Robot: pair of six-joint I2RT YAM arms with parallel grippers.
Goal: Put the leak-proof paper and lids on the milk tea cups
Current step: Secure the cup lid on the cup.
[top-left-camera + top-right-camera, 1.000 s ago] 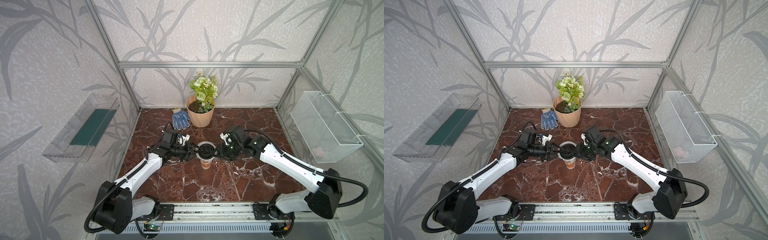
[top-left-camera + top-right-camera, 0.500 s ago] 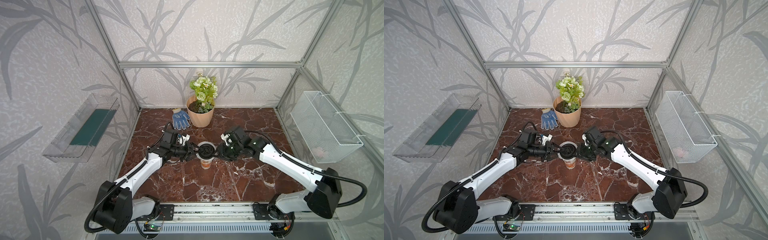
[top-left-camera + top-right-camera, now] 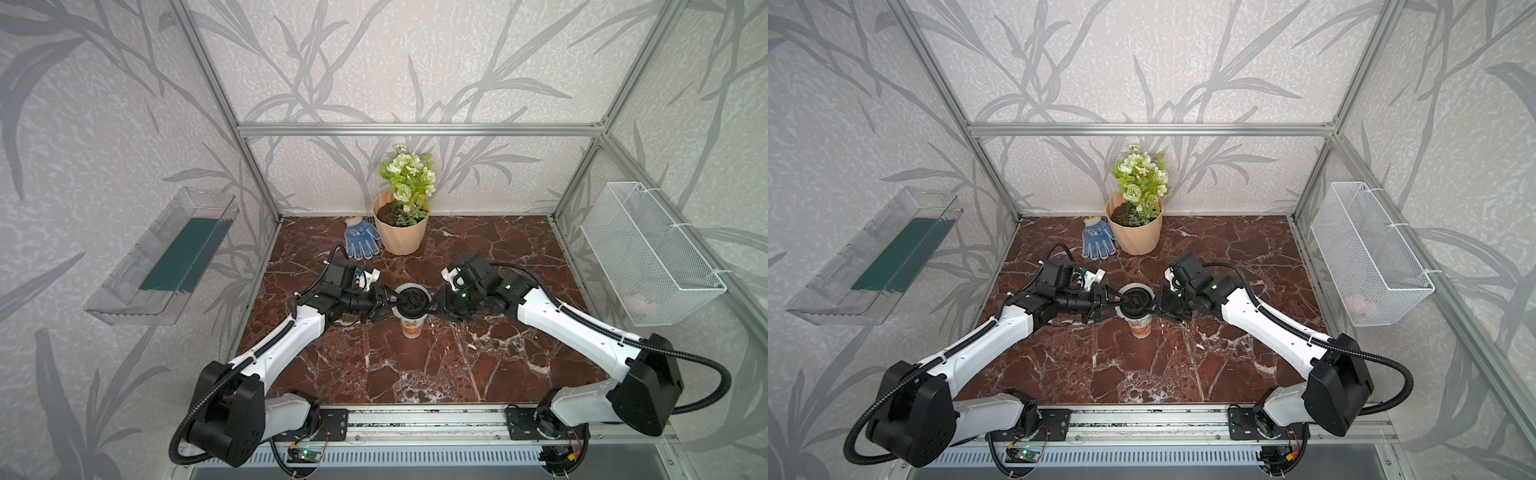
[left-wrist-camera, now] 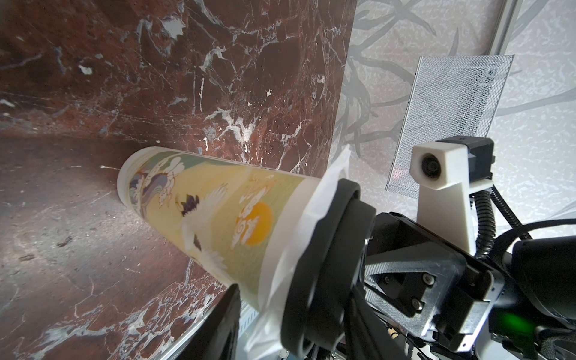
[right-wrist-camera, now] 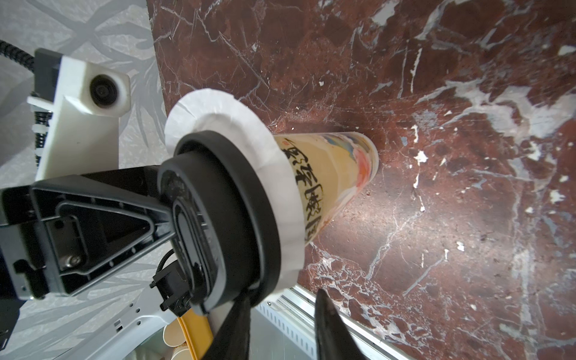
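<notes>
- Presently, the milk tea cup (image 3: 412, 326) stands upright in the middle of the desk (image 3: 415, 374), its long axis vertical. It sits directly between your two tools. The left tool (image 3: 392, 300) meets it from its left side and the right tool (image 3: 434, 302) from its right, both at rim height. Neither is clearly the nearer.
- The leak-proof paper (image 5: 215, 103) is already on the cup's mouth, with its crimped edge skirting out all round. A black lid (image 5: 230, 199) sits on top of it.
- Left tool: one finger (image 5: 103, 205) lies across the lid's top. The other (image 4: 218, 327) runs beside the cup wall below the paper skirt. I judge it to be pinching the lid's edge with the paper under it, though the contact beneath the skirt is hidden.
- Right tool: its fingers (image 5: 330, 327) stand apart. The lid's rim and the paper's edge lie at the mouth of the gap, and nothing is seen pinched there.
- Pose: both forearms reach low and nearly level toward the cup. Each wrist is rolled so that its fingers stack one above the other.
- Judgement: your coming move turns on the rim lying level with the right tool's gap. Closing there should take lid and paper together. Any sideways push risks tipping so tall a cup.
</notes>
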